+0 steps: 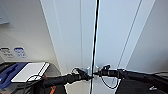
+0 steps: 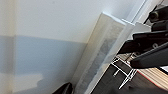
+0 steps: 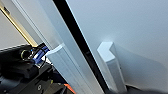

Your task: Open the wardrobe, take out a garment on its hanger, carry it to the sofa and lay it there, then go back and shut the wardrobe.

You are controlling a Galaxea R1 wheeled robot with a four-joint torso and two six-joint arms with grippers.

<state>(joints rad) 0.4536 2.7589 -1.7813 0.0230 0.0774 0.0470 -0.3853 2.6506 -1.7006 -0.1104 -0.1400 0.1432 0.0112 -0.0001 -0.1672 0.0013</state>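
The white wardrobe stands right in front of me, with a thin dark gap running down between its two doors. Two small white handles sit on either side of that gap. My left gripper reaches in to the left handle, and my right gripper is at the right one. The left wrist view has a long white panel close up beside a plain wall. Both handles appear in the right wrist view, flanking the dark gap. The garment, hanger and sofa are hidden.
A white flat-topped box and something blue sit low at the left. Above them the wall carries labelled plates. A plain wall flanks the wardrobe on the right. A white wire rack stands on the dark grey surface beside the wooden floor.
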